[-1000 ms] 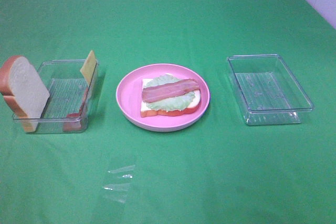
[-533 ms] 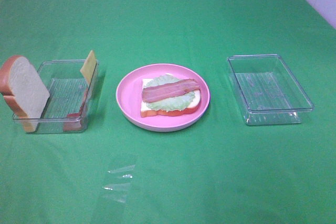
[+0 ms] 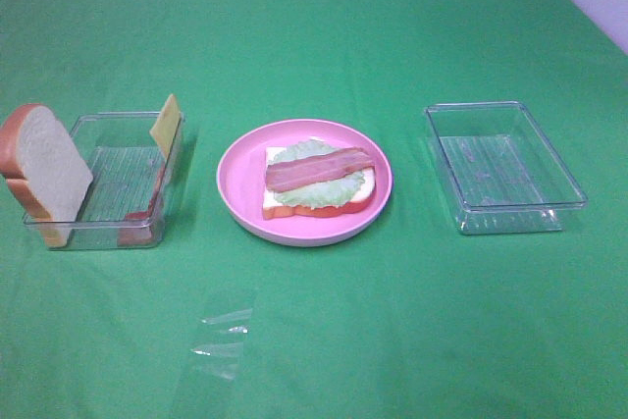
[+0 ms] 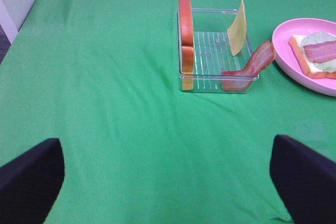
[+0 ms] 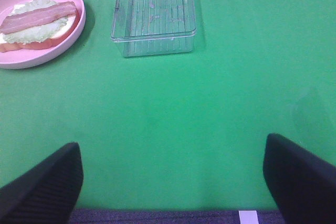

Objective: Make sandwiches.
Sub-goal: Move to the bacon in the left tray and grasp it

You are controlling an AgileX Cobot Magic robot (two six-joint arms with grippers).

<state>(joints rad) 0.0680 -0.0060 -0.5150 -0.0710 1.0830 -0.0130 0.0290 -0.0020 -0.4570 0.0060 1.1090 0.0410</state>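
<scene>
The open-faced sandwich (image 3: 319,181) lies on a round pink plate (image 3: 235,193): a bread slice, something red at its edge, pale lettuce and a bacon strip on top. It also shows in the left wrist view (image 4: 320,56) and the right wrist view (image 5: 39,22). A second bread slice (image 3: 44,169), a yellow cheese square (image 3: 166,123) and a bacon strip (image 4: 252,66) lean in the left clear tray (image 3: 108,125). My left gripper (image 4: 167,182) and right gripper (image 5: 172,184) are open, empty and well short of these things. Neither shows in the exterior view.
A clear tray (image 3: 505,169) with nothing in it stands right of the plate and shows in the right wrist view (image 5: 154,14). A scrap of clear film (image 3: 224,336) lies on the green cloth in front of the plate.
</scene>
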